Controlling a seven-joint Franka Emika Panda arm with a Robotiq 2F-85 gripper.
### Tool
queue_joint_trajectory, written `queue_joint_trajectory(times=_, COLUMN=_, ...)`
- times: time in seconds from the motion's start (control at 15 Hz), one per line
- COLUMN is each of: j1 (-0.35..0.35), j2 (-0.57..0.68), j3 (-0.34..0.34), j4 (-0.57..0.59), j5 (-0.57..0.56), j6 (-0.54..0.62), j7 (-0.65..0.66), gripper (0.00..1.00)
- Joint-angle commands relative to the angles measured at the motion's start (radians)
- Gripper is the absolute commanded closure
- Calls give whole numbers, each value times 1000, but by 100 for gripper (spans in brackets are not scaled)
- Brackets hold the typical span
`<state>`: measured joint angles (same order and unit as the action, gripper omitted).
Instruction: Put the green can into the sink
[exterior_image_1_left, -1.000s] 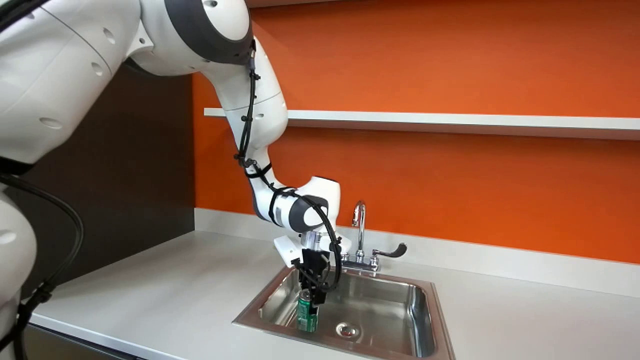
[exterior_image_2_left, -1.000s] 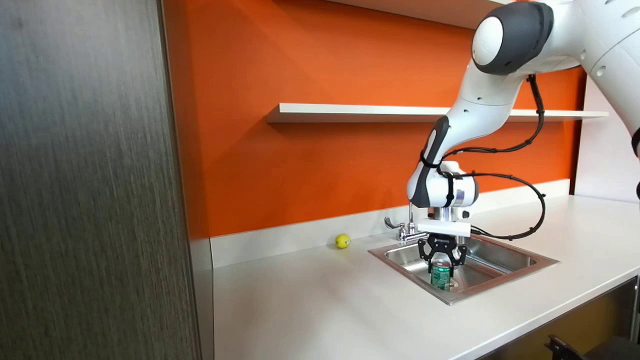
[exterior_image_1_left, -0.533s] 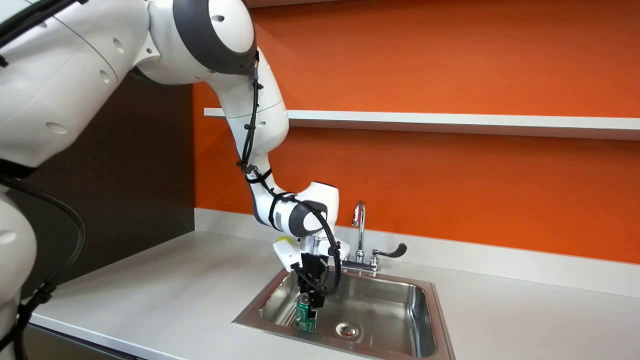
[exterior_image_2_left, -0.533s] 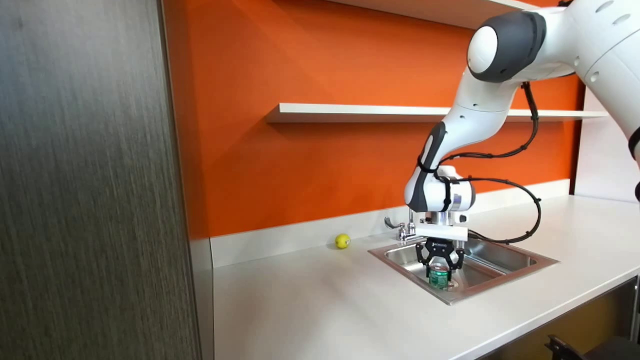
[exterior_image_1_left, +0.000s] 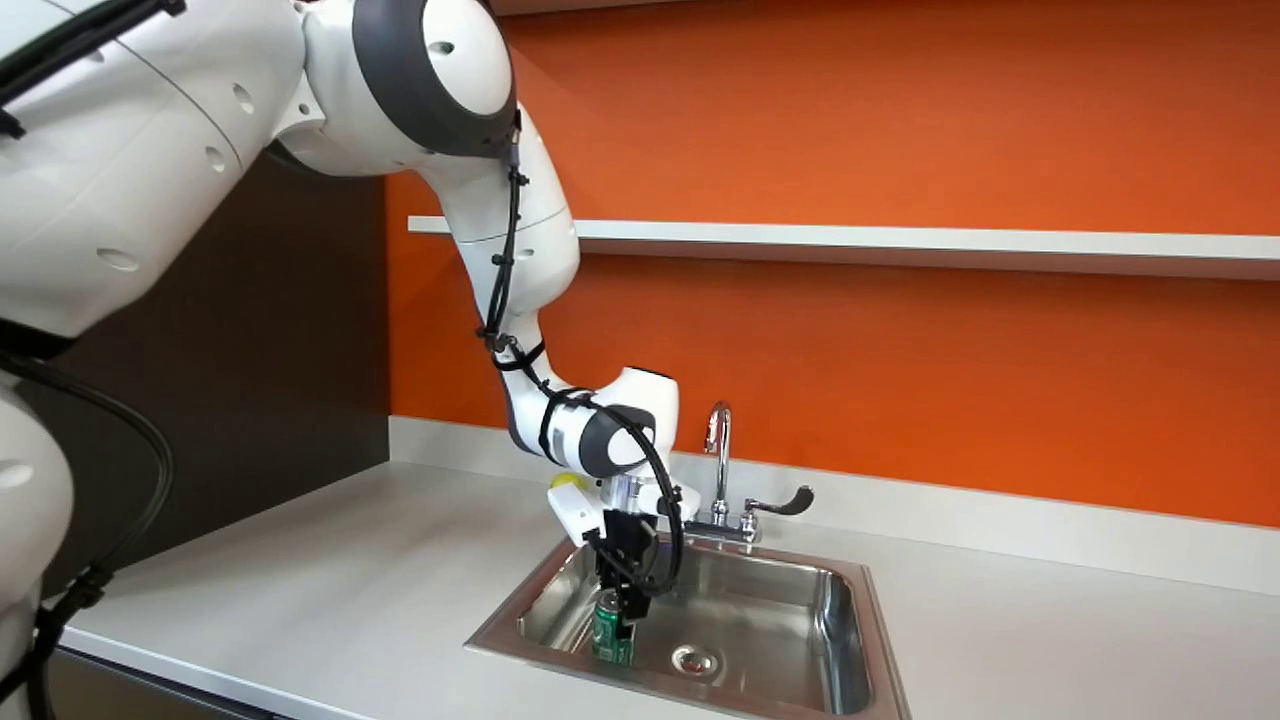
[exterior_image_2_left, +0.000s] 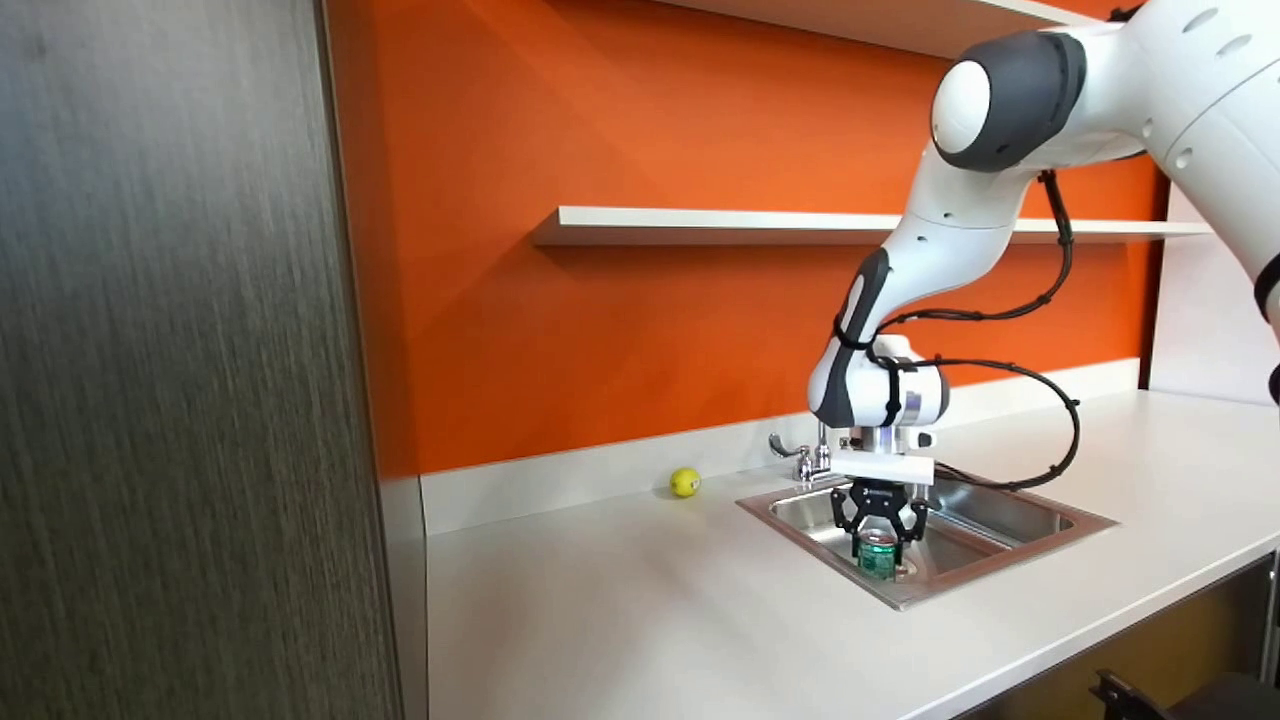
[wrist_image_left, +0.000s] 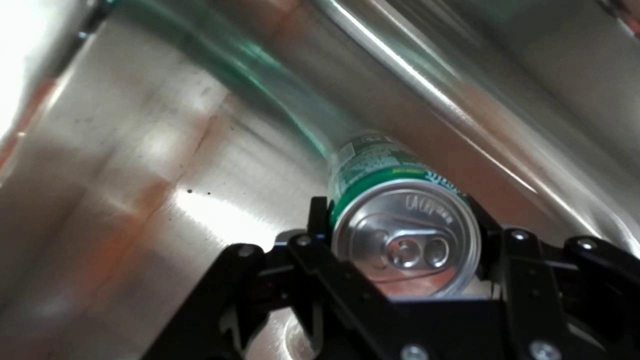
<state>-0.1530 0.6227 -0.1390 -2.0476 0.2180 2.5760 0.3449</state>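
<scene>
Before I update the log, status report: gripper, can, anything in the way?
Gripper closed around green can. Can inside sink, not yet released; touching bottom: unclear. No obstacle seen; yellow round object sits outside, on counter.

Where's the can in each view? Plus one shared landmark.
In an exterior view: can near the bottom, just left of centre.
In an exterior view: can lower right.
Wrist view: can right of and below centre.
Shared landmark: sink, around the can in all three.
</scene>
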Motion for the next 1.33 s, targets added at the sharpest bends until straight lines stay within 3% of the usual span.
queue_joint_trajectory(times=0.0, j1=-2, j2=9, j3=3, j4=23, j5=13, j6=-10, j7=-22, gripper=62)
queue_joint_trajectory(times=0.33, j1=-1, j2=9, j3=1, j4=25, j5=14, j6=-14, j7=-16, gripper=62)
queue_joint_trajectory(times=0.4, j1=0, j2=6, j3=-1, j4=23, j5=12, j6=-15, j7=-15, gripper=12)
queue_joint_trajectory(times=0.6, j1=-1, j2=-23, j3=-4, j4=6, j5=12, j6=-16, j7=-16, gripper=0)
queue_joint_trajectory(times=1.07, j1=26, j2=-104, j3=-49, j4=-26, j5=-26, j6=-42, j7=10, gripper=0)
queue_joint_trajectory(times=1.27, j1=18, j2=-155, j3=-42, j4=-43, j5=-43, j6=-69, j7=-37, gripper=0)
